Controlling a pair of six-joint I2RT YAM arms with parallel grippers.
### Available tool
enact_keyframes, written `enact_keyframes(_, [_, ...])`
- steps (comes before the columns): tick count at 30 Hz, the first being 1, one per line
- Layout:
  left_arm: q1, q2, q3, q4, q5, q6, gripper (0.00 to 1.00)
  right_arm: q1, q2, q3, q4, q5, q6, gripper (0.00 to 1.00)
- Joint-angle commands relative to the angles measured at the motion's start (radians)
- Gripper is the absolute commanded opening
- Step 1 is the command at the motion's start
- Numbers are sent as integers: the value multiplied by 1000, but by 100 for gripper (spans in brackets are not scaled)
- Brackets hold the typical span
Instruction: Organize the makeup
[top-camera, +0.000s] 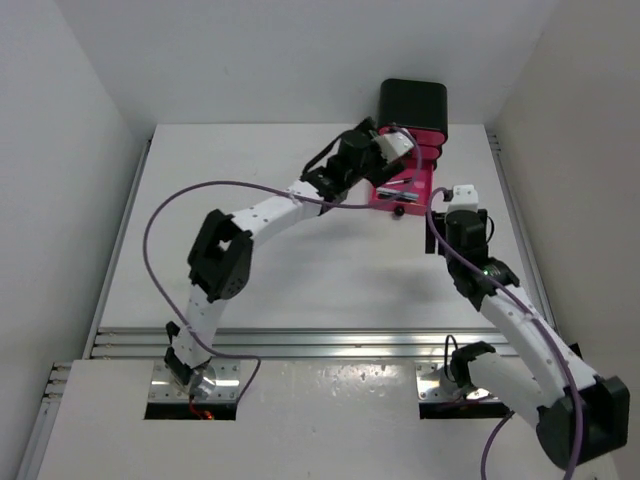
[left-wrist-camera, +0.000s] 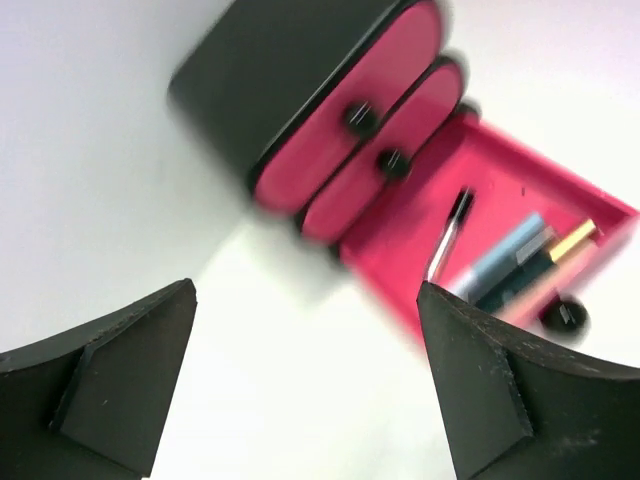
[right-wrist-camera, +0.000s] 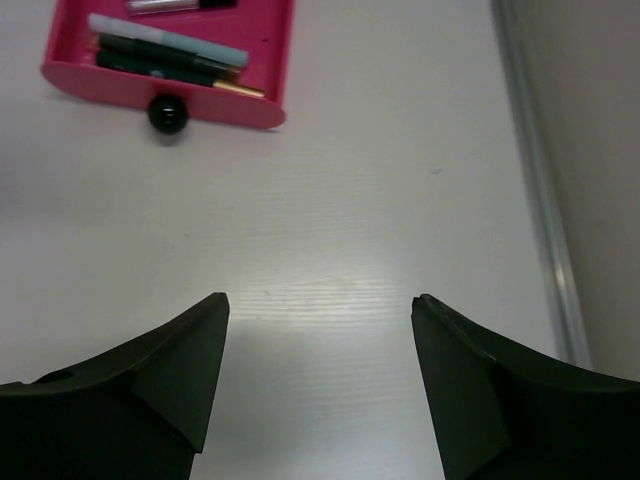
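Note:
Several thin makeup sticks lie in the pulled-out pink bottom drawer (top-camera: 405, 188) of the black box (top-camera: 412, 105). In the left wrist view the drawer (left-wrist-camera: 400, 240) holds a silver black-tipped stick (left-wrist-camera: 450, 232), a silver-blue stick (left-wrist-camera: 505, 258) and a peach gold-ended stick (left-wrist-camera: 562, 252). In the right wrist view the drawer (right-wrist-camera: 75, 72) holds a pale blue stick (right-wrist-camera: 165, 40) and dark sticks (right-wrist-camera: 160, 62). My left gripper (left-wrist-camera: 306, 290) is open and empty above the table, beside the box. My right gripper (right-wrist-camera: 320, 300) is open and empty, nearer than the drawer. The palettes and the orange tube are out of view.
The two upper pink drawers (left-wrist-camera: 345, 150) are shut, each with a black knob. The open drawer's knob (right-wrist-camera: 168, 113) faces the right gripper. A metal rail (right-wrist-camera: 540, 190) runs along the table's right edge. White walls enclose the table.

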Motion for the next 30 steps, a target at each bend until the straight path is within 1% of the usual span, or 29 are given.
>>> enact_keyframes(1, [107, -230, -118, -267, -169, -356, 99, -10, 165, 23, 213, -158, 133, 73])
enact_keyframes(2, [128, -327, -236, -341, -184, -405, 99, -14, 235, 42, 229, -197, 163, 73])
enact_keyframes(3, [148, -383, -305, -365, -201, -445, 99, -17, 273, 60, 233, -212, 176, 73])
enact_keyframes(4, [177, -440, -453, -379, -239, -503, 99, -17, 349, 120, 241, -229, 215, 72])
enact_keyframes(5, [186, -496, -529, -379, -255, -523, 99, -20, 386, 139, 243, -237, 231, 72])
enact_keyframes(6, [186, -555, -603, -379, -269, -536, 99, -20, 484, 174, 252, -237, 243, 70])
enact_keyframes(7, [186, -665, -673, -388, -281, -561, 99, -22, 518, 206, 250, -247, 277, 70])
enact_keyframes(8, [171, -714, -794, -388, -281, -577, 99, -27, 549, 217, 278, -238, 291, 69])
enact_keyframes(9, [159, -760, -850, -400, -281, -591, 99, -19, 634, 232, 339, -240, 292, 69])
enact_keyframes(10, [127, -834, -898, -401, -266, -611, 99, -20, 664, 248, 362, -225, 302, 67])
enact_keyframes(11, [116, -860, -973, -401, -266, -623, 99, -17, 685, 261, 381, -205, 309, 67])
enact_keyframes(12, [106, -882, -1001, -410, -266, -638, 99, -16, 771, 277, 431, -197, 308, 66])
enact_keyframes(13, [106, -897, -1019, -410, -257, -664, 99, -13, 799, 319, 445, -142, 302, 66])
enact_keyframes(14, [125, -906, -1030, -410, -269, -655, 99, -11, 848, 338, 457, -128, 299, 64])
enact_keyframes(15, [147, -907, -1030, -410, -284, -655, 99, -14, 903, 355, 454, -108, 294, 64])
enact_keyframes(16, [174, -907, -1042, -410, -308, -655, 99, -14, 953, 423, 430, -97, 289, 63])
enact_keyframes(17, [224, -907, -1059, -410, -309, -655, 99, -14, 975, 445, 416, -80, 286, 63])
enact_keyframes(19, [269, -934, -1091, -410, -258, -692, 99, -10, 1038, 497, 361, -50, 291, 60])
enact_keyframes(20, [283, -934, -1108, -410, -203, -692, 99, -11, 1046, 511, 358, -24, 292, 58])
enact_keyframes(21, [296, -934, -1133, -410, -192, -692, 99, -11, 1055, 518, 359, -21, 292, 58])
enact_keyframes(26, [335, -911, -1142, -390, -192, -692, 99, -11, 1098, 565, 369, -17, 285, 51])
enact_keyframes(28, [347, -911, -1151, -378, -164, -692, 99, -10, 1123, 577, 355, -19, 295, 47])
enact_keyframes(30, [347, -920, -1162, -365, -155, -681, 99, -5, 1132, 584, 356, -16, 302, 41])
